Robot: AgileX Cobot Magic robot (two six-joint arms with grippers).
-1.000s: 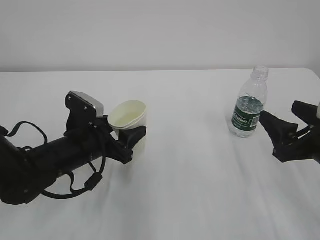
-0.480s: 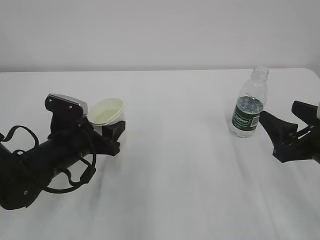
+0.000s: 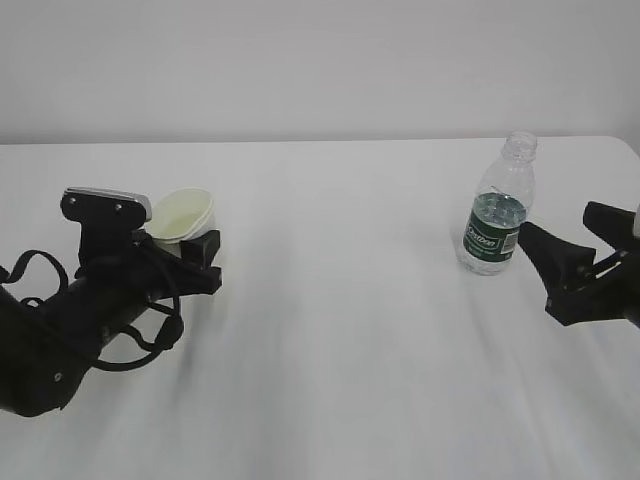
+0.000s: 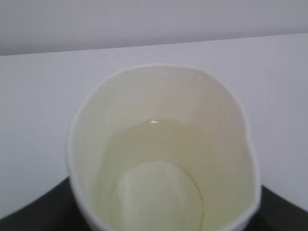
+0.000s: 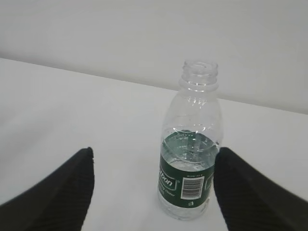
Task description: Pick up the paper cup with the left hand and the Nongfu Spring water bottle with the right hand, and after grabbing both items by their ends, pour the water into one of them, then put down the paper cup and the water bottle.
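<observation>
Nongfu Spring water bottle point(image 5: 191, 149) (green label, lettering unreadable) stands between spread right jaws; left jaws pinch the paper cup point(image 3: 183, 218).

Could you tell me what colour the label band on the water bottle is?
Dark green with white lettering, clearest in the right wrist view.

White table point(image 3: 350, 330) with a plain, smooth, matte top, seen at a slant from above; its far edge meets a pale wall, and its right far corner is rounded. Nongfu Spring water bottle point(image 3: 499, 210) stands upright directly on the surface near the right far corner: clear ribbed plastic, capless neck, dark green label band with white lettering, water reaching about the top of the label. In the right wrist view the same bottle point(image 5: 190, 168) rests on the white top, its base in full contact with the table.
</observation>
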